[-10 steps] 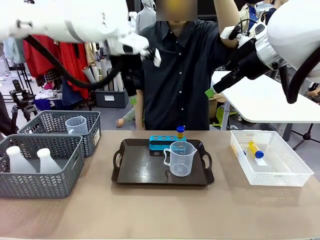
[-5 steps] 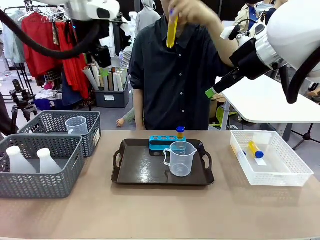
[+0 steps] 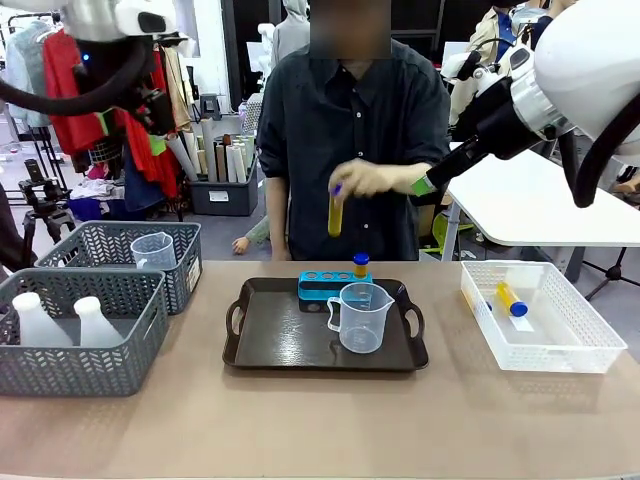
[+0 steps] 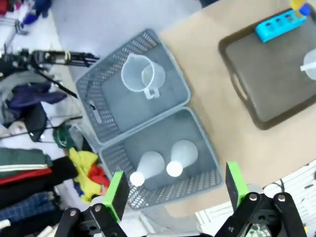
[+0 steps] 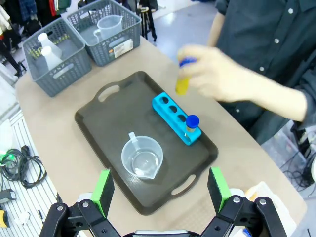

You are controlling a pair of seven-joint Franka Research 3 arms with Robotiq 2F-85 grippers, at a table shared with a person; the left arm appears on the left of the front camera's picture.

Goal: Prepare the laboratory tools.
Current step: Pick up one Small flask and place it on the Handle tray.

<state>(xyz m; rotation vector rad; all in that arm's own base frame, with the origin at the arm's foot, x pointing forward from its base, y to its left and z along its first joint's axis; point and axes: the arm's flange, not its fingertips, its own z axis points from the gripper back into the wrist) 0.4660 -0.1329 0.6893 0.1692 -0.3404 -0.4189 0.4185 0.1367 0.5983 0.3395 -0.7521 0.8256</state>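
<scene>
- Amber liquid fills the blue-capped tube (image 5: 182, 81) that a person's hand (image 5: 217, 79) holds upright. Fingers hide part of its cap.
- A clear jug (image 5: 142, 158) and a blue rack (image 5: 173, 116) sit on the dark tray (image 5: 98, 123). A second tube (image 5: 191, 124) stands in the rack's end hole.
- Your right pincer (image 5: 160, 190) is spread wide and grips nothing. The jug lies straight ahead between its pads, with the rack beyond. The held tube is farther on, above the rack and clear of it.
- Your left pincer (image 4: 175, 190) is also spread and empty. Two white flasks (image 4: 182, 155) stand just ahead of it in a grey basket (image 4: 207, 148). A second jug (image 4: 140, 76) sits in the basket beyond.
- The left wrist view cuts off the tray at its far corner.
</scene>
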